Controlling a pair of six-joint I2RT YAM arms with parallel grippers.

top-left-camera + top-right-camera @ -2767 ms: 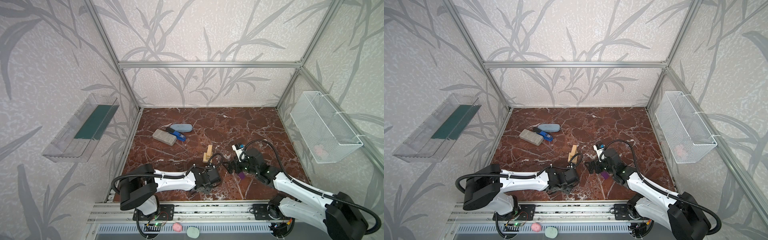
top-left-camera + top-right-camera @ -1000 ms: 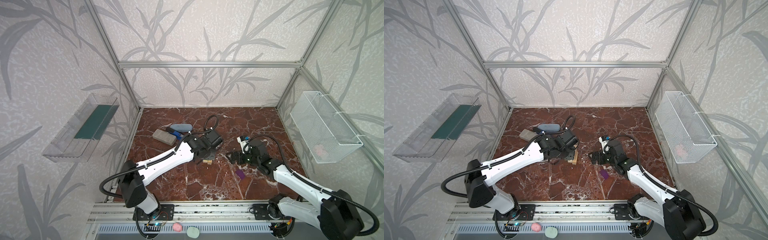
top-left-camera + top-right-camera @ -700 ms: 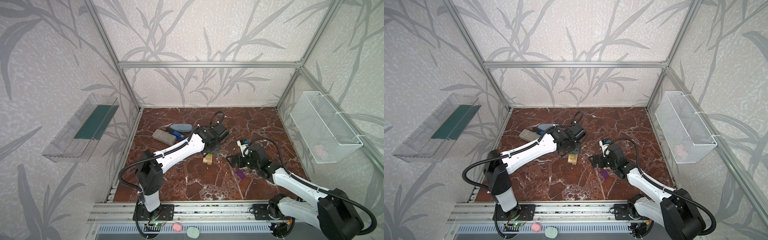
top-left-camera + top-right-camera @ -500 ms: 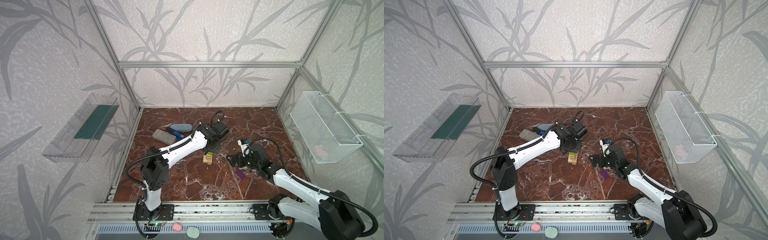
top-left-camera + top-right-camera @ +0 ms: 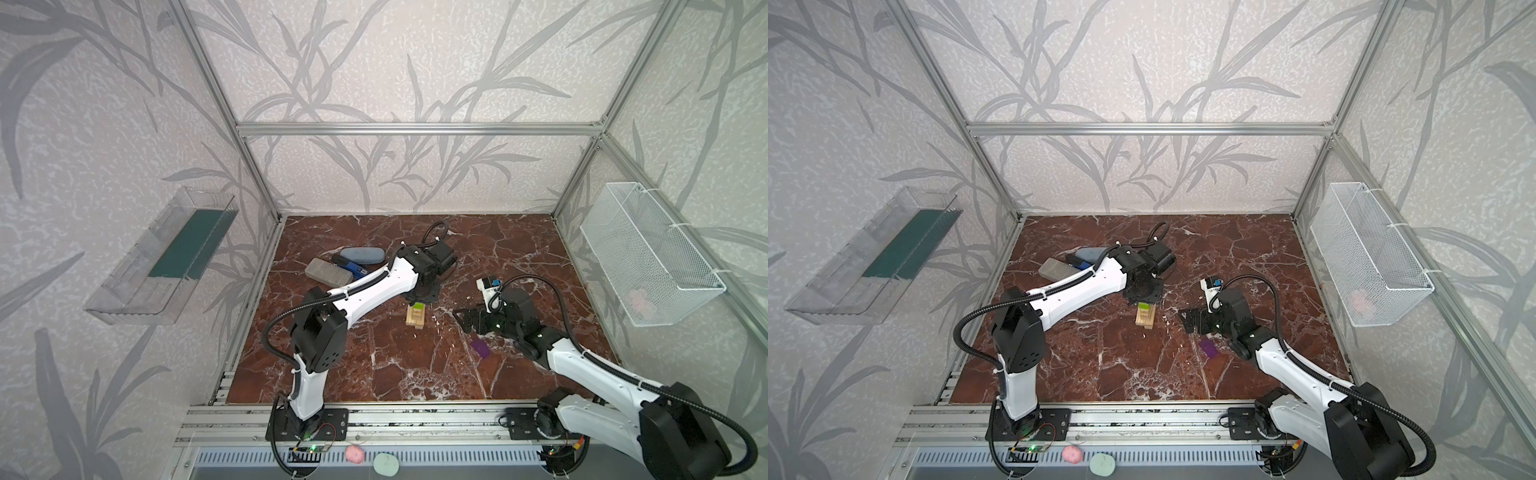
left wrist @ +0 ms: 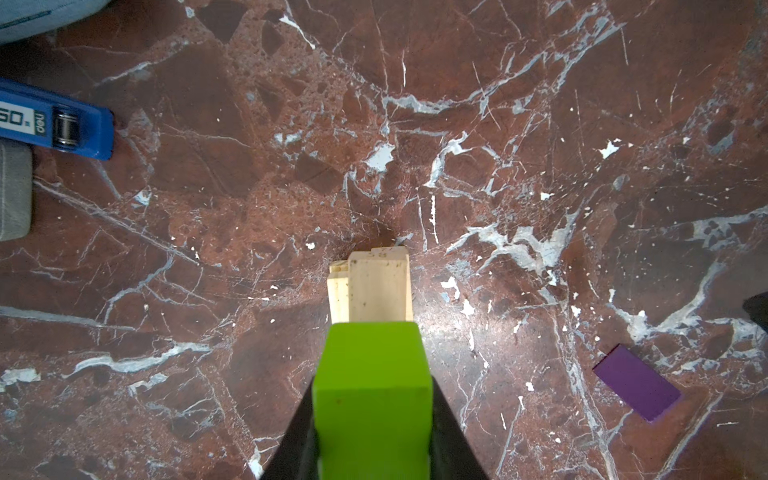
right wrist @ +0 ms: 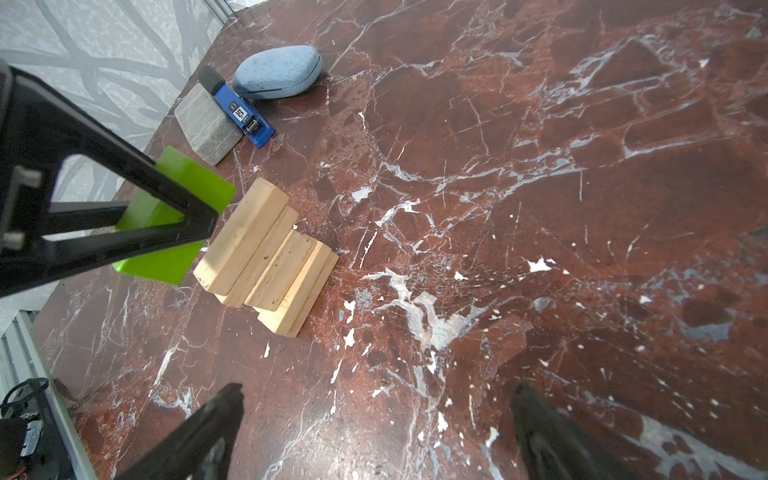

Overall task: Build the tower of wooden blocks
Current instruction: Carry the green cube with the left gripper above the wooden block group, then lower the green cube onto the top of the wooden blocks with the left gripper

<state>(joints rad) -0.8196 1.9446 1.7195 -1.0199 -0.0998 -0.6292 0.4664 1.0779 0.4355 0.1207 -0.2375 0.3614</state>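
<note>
Here the left gripper (image 6: 372,415) is nearly closed, its two black fingers (image 6: 299,436) clamped on either side of the lime-green brick (image 6: 372,386), which stands out from between them. In both top views this gripper (image 5: 422,297) hangs over the middle of the red marble table (image 5: 374,365) and holds the green brick (image 5: 1144,306) at the far end of the tower (image 5: 415,319). The tower is a low, stepped pile of pale wood blocks (image 7: 266,257). In the left wrist view the green brick covers the near end of the pale pile (image 6: 376,286); whether it touches the wood beneath cannot be told. The right gripper (image 7: 378,390) has its jaws spread wide with nothing between them, only bare marble, and it sits low over the table to the right of the tower (image 5: 1145,319), near it but apart. The purple brick (image 5: 481,348) lies flat on the marble just in front of the right gripper (image 5: 467,322), clear of the pile. Towards the back left of the table, well away from the tower, a blue stapler-like tool (image 7: 241,110) lies between a grey case (image 7: 208,124) and a blue-grey rounded case (image 7: 276,72), close against both.
</note>
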